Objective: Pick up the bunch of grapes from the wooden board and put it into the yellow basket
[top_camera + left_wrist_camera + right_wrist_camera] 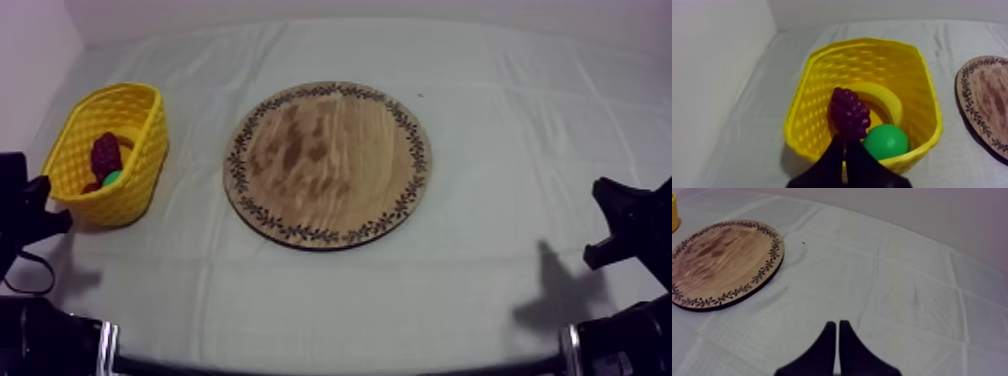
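Holding nothing, fully closed, the black left gripper [846, 150] and right gripper [837, 328] sit idle. Just beyond the left, the dark purple bunch of grapes [848, 112] lies in the yellow lattice basket [924, 90]; a forward lurch could topple it. Its wrist view reveals a green ball [886, 141] and yellow banana [886, 99] alongside; the top view, the bare round wooden board [328, 165].

Wooden board [328, 165] at centre of table [500, 270], basket [140, 170] left of it, bunch of grapes [848, 112] and banana [889, 100] inside basket

Creased grey-white cloth [500, 120]; plain pale wall [30, 40] behind.
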You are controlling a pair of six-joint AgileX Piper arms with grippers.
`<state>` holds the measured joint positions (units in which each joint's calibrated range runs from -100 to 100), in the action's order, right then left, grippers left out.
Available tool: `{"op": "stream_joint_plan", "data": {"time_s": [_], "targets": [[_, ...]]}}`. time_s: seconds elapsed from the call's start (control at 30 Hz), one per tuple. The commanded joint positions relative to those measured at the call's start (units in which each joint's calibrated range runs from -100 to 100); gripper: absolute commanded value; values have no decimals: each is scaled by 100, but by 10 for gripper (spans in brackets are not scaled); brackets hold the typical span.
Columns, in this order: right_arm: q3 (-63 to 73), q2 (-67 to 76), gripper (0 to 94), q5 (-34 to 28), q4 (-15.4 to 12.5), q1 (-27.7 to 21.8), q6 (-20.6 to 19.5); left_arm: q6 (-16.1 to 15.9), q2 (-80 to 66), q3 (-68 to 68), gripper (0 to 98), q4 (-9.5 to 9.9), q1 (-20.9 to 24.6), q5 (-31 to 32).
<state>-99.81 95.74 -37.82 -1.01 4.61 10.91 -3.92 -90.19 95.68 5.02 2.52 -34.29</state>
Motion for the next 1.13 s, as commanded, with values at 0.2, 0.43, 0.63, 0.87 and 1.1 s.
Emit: {"op": "stream_joint_plan", "data": {"time_s": [0.2,0.43,0.63,0.87,1.1], "targets": [[3,1,4,0,1,-2,0,-62,-716,231,0,-119,-4,-52],[3,1,4,0,1,-2,0,-32,-934,387,0,-287,-47,262],[3,1,4,0,1,-2,2,73,-952,417,0,-300,-78,458],[3,1,4,0,1,-2,1,157,-955,421,0,-309,-205,456],[3,1,4,0,1,-2,0,129,-955,421,0,-302,-265,392]]}}
